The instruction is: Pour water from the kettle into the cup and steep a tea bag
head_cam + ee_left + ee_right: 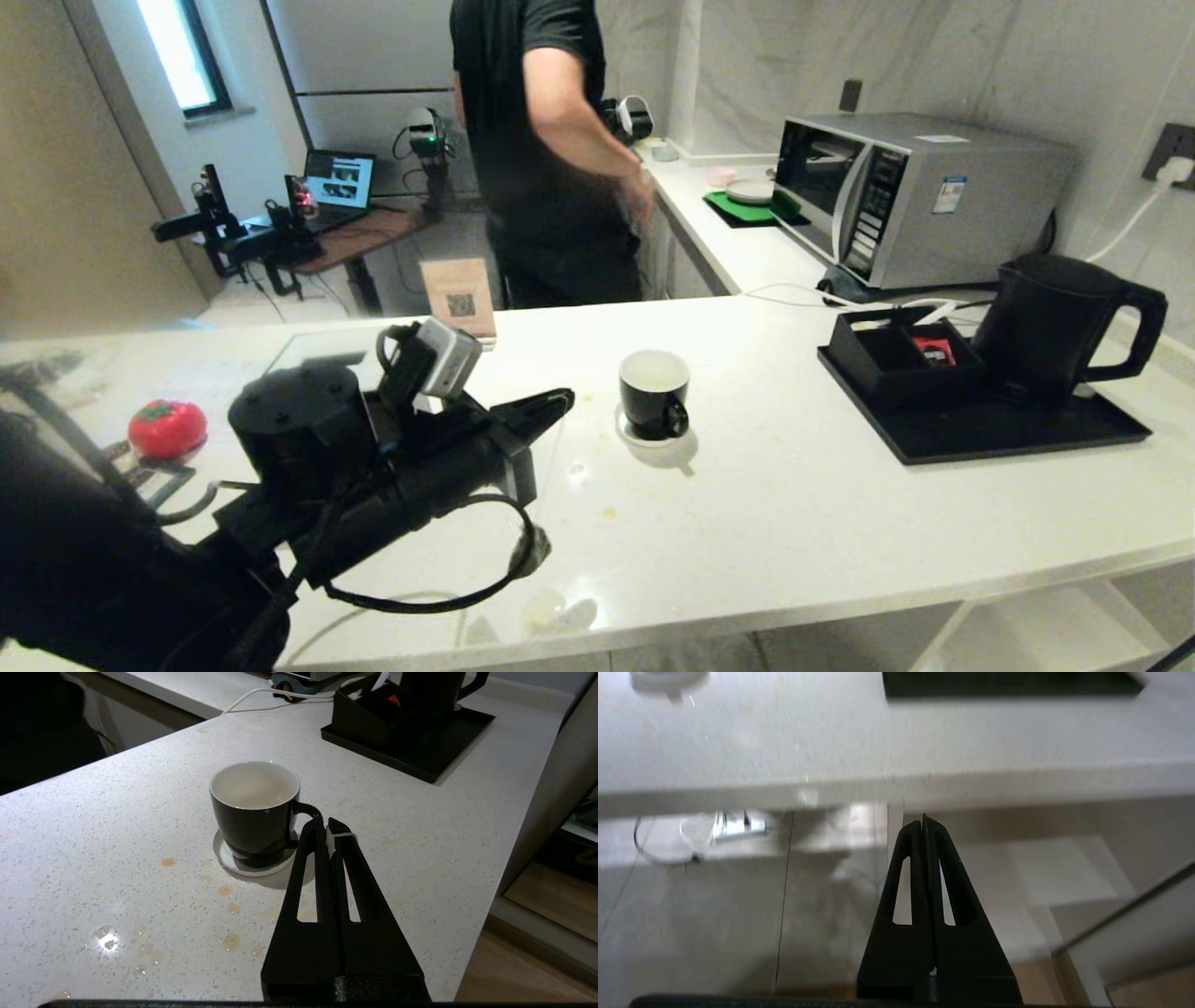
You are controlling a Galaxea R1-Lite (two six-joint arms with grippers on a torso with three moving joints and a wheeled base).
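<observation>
On the left of the counter, left pincer (558, 401): you have it well above the white counter (794, 523), its fingers pressed together. A thin whitish thread (343, 835) crosses the tips. You cannot tell whether a pouch hangs from it.
Just right of the pincer, the cup (653, 390): it stands upright on a small white coaster (233, 863). Its ear handle points away from your fingertips, which are in the air left of the cup. They do not touch it.
Inside the cup: the white interior looks wet and pale. No tea bag shows above the rim, so you cannot say where the bag is.
Beside the coaster, drips (225, 890): tan spots lie on the counter on your side of the cup.
Far right, the kettle (1050, 317): it stands upright on the black tray (980, 434), well apart from the cup and from both pincers.
Below the counter edge, right pincer (923, 820): it is closed on nothing and is still moving.
Step in hand: probably the steeping, since the kettle is set down and the cup seems filled.
Next move calls for: keeping the tips clear of the handle so the cup does not slide. If the thread does carry the bag, raise it above the rim before lowering it in.
</observation>
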